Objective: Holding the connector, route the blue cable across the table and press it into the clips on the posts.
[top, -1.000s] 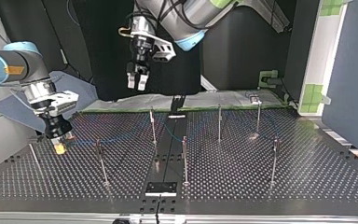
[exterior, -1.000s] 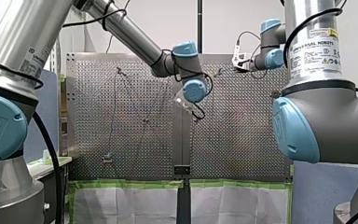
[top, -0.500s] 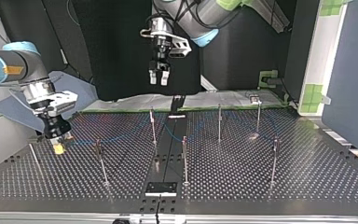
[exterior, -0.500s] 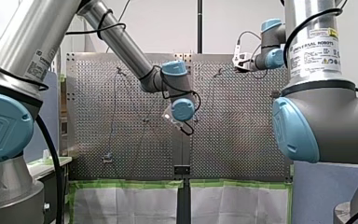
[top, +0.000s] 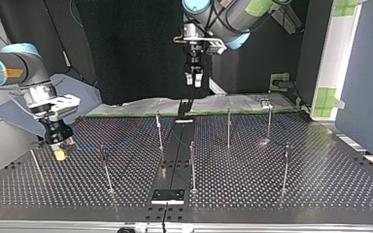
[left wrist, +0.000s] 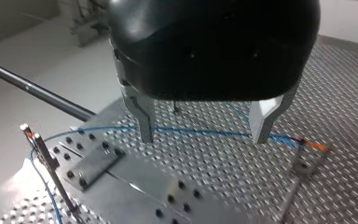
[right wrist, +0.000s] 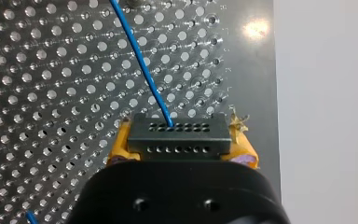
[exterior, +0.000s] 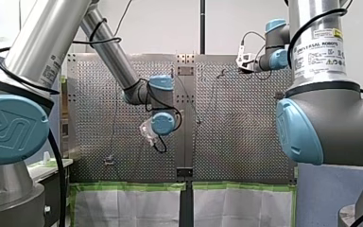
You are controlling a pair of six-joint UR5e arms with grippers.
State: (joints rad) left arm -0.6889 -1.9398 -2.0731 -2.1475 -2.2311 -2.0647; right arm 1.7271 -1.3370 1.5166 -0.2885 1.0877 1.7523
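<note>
Two end effectors, seven posts [top: 192, 165] and one perforated counter [top: 272, 194]. The right end effector [top: 61, 151], low near the counter's edge at the top view's left, grips the one black connector [right wrist: 177, 136] between its two yellow pads [right wrist: 116, 145]. The single blue cable [right wrist: 140, 60] leaves the connector and runs across the counter. The left end effector [left wrist: 204, 137] hangs open and empty above the middle of the counter's far edge.
</note>
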